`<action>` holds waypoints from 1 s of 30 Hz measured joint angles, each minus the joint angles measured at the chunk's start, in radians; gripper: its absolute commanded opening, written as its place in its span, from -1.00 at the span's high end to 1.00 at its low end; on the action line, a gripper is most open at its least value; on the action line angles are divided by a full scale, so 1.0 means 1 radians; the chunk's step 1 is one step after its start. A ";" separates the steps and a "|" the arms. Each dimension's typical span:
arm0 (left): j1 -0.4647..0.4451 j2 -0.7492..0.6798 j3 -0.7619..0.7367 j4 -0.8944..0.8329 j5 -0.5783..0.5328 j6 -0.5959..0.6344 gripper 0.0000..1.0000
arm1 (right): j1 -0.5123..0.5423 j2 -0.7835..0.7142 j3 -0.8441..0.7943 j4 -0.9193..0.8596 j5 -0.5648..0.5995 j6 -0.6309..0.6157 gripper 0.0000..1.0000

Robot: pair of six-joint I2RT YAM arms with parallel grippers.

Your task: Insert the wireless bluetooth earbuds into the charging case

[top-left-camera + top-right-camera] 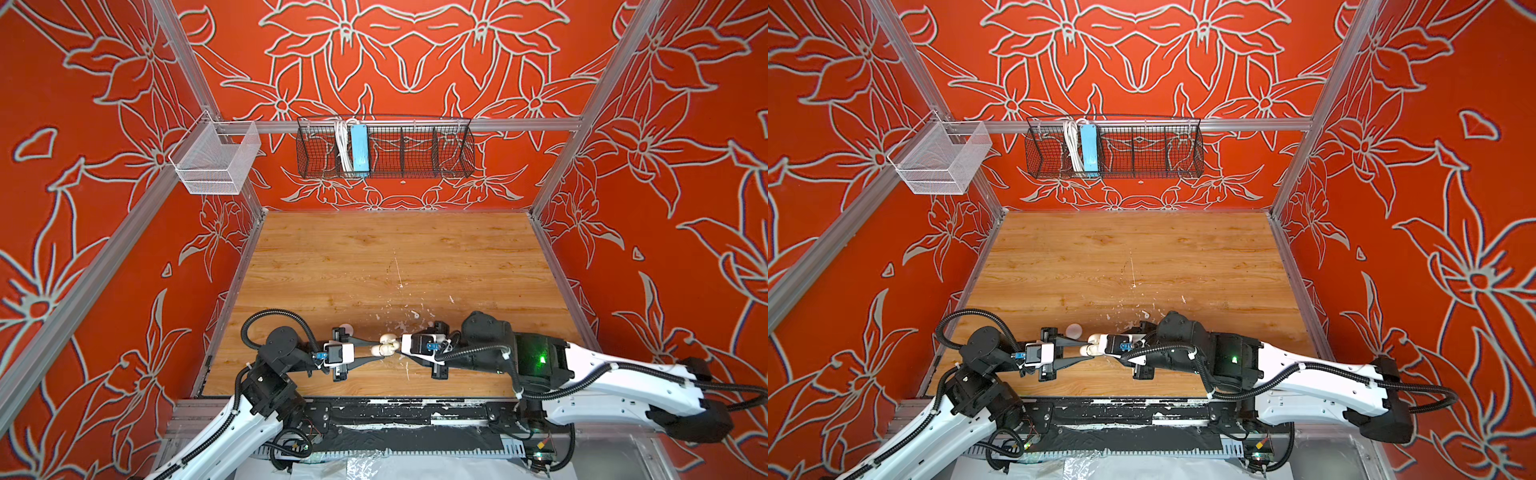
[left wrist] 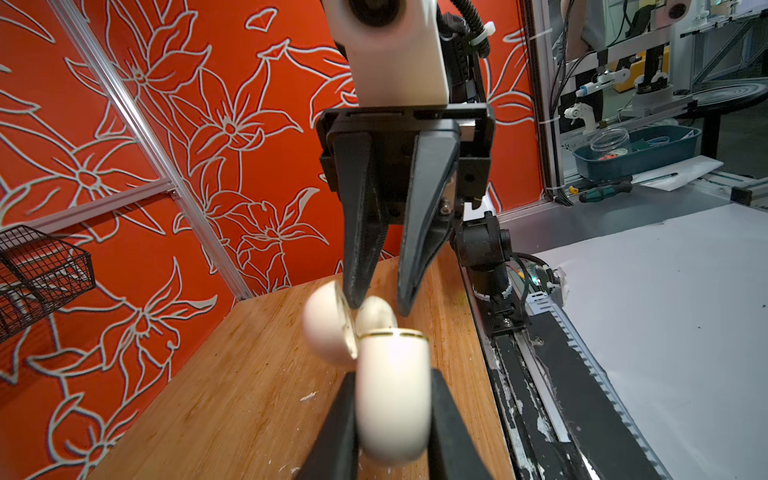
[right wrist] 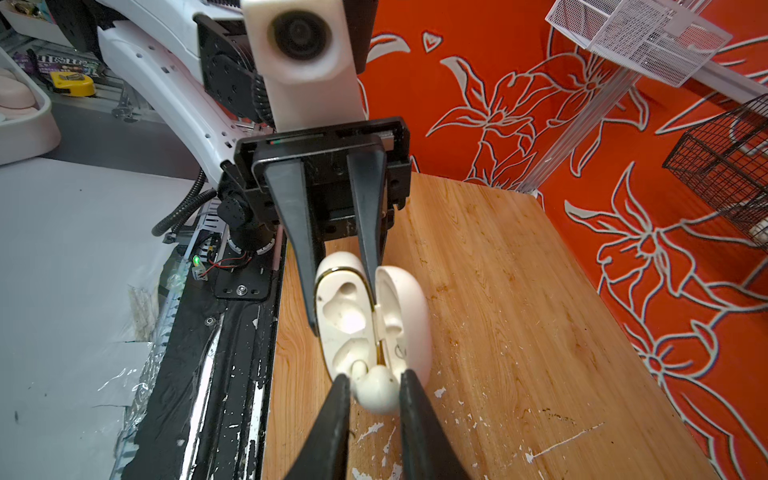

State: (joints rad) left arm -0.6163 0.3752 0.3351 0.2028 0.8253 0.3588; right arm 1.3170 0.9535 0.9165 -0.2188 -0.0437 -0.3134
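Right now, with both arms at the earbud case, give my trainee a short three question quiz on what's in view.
1. Which gripper clamps the charging case: A left, B right?
2. True or false: the case's lid stands open.
3. Fill in: the right gripper is shut on one ____.
Key: 1 A, the left gripper; 2 true; 3 earbud.

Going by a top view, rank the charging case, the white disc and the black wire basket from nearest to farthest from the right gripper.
1. charging case, at the tips of the right gripper.
2. white disc, on the table just left of the case.
3. black wire basket, up on the back wall.
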 measured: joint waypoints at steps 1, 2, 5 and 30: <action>0.000 0.000 0.000 -0.002 0.000 0.000 1.00 | 0.000 0.003 0.000 0.002 0.000 0.000 0.58; 0.000 0.000 0.000 -0.003 0.000 0.000 1.00 | -0.001 0.004 0.000 0.003 0.001 0.000 0.59; 0.000 0.000 0.000 -0.008 -0.001 -0.001 1.00 | -0.002 0.007 0.000 0.006 0.001 0.000 0.64; 0.000 -0.050 -0.003 0.010 -0.019 -0.045 1.00 | -0.006 0.021 -0.031 0.119 -0.026 0.085 0.46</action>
State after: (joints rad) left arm -0.6163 0.3252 0.3325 0.2127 0.8066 0.3134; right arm 1.3113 0.9749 0.8860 -0.0994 -0.0700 -0.2283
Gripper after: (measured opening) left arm 0.234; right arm 0.200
